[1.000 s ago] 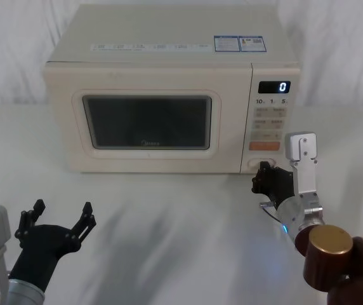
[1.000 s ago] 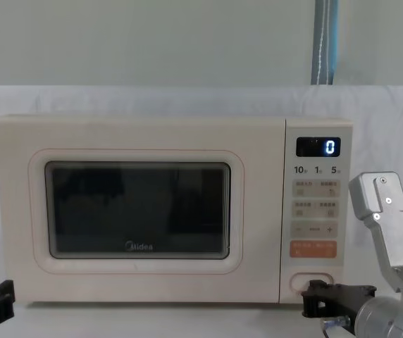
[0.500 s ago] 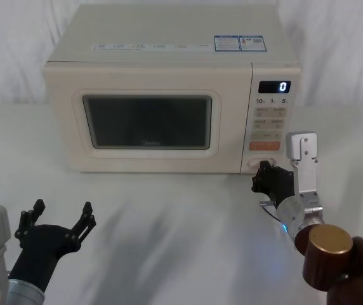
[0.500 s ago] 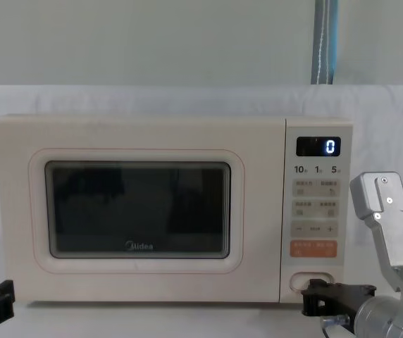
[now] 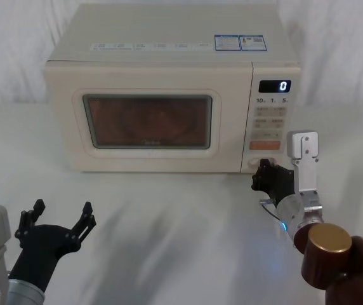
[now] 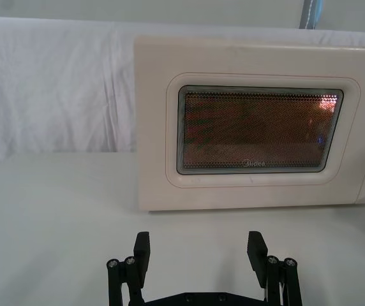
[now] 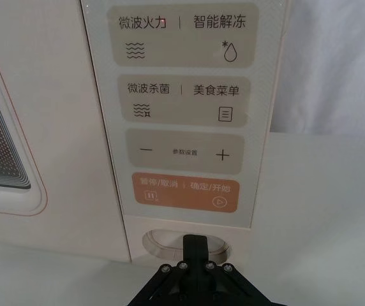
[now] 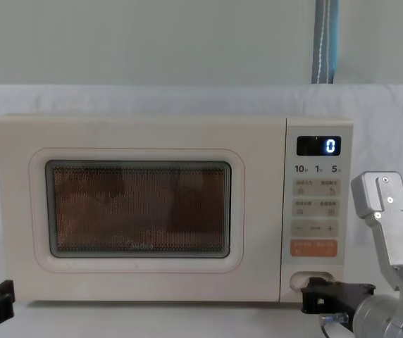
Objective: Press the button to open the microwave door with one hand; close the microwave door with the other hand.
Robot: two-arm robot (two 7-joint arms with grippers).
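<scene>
A: Pressing now — right gripper (image 7: pixel 194 250), fingers together, tip on the button (image 7: pixel 163 240).

B: Changes?

A: Cavity light came on behind the microwave door (image 8: pixel 137 209), dark a moment ago. Latch likely released; door looks flush yet.

B: Left gripper (image 6: pixel 198 256)?

A: Spread open, low, well left, waiting.

Bright, even light falls across the white desk (image 5: pixel 188 241), with soft grey shadows under the microwave (image 5: pixel 169 95). Its window (image 8: pixel 138 209) glows warm orange from inside. Focus is sharp throughout; the display (image 8: pixel 319 146) shines white without glare.
</scene>
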